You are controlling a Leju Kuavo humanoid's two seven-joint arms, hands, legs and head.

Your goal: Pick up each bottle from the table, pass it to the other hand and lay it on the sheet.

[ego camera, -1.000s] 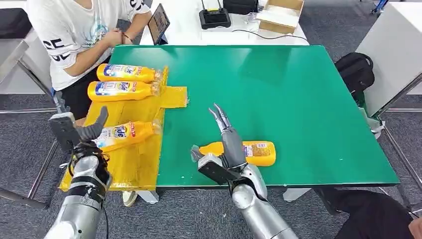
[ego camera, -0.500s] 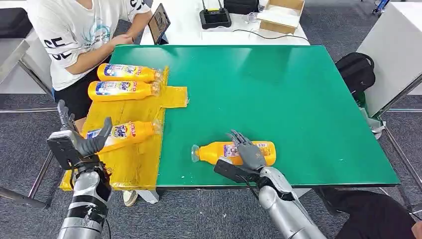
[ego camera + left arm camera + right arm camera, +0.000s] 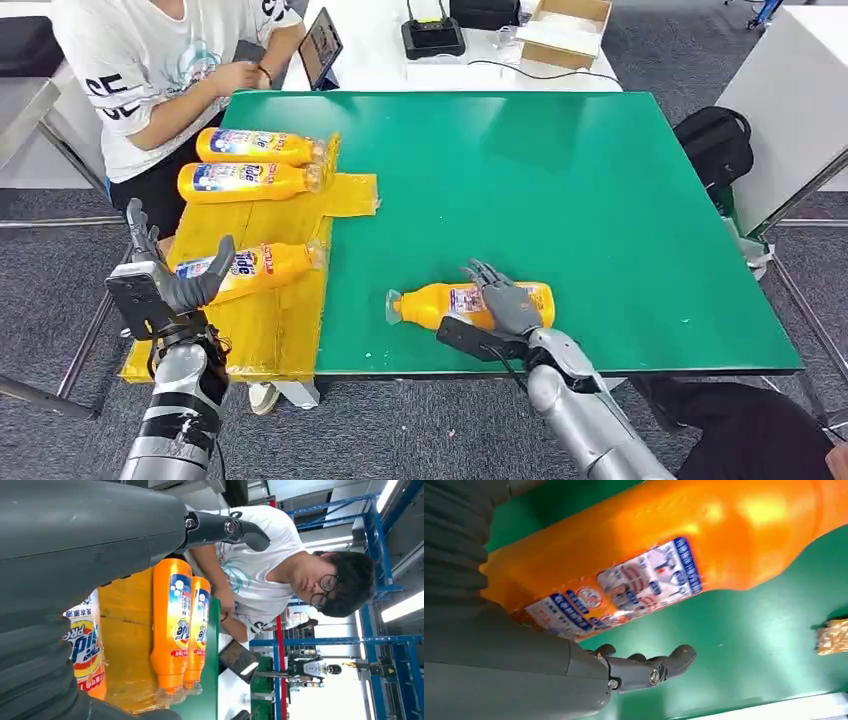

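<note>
An orange Tide bottle [image 3: 440, 304] [image 3: 649, 545] lies on its side near the front edge of the green table [image 3: 560, 190]. My right hand [image 3: 503, 309] rests over its middle, fingers draped across the label. The thumb [image 3: 649, 667] lies on the table beside the bottle, apart from it. Three more orange bottles [image 3: 258, 146] [image 3: 248, 181] [image 3: 255, 267] lie on the yellow sheet [image 3: 270, 330] at the table's left. My left hand [image 3: 166, 286] hovers at the sheet's left edge beside the nearest bottle [image 3: 82, 650], fingers spread and holding nothing.
A person [image 3: 150, 60] sits at the table's far left corner, close to the two far bottles [image 3: 170, 625]. A tablet [image 3: 318, 45], a black device [image 3: 432, 36] and a cardboard box [image 3: 565, 25] stand on the white table behind. A black bag [image 3: 715, 140] lies right of the table.
My right hand has come down from upright, fingers pointing up, and shifted right onto the bottle. My left hand has shifted slightly beside the sheet. The person's arm has moved.
</note>
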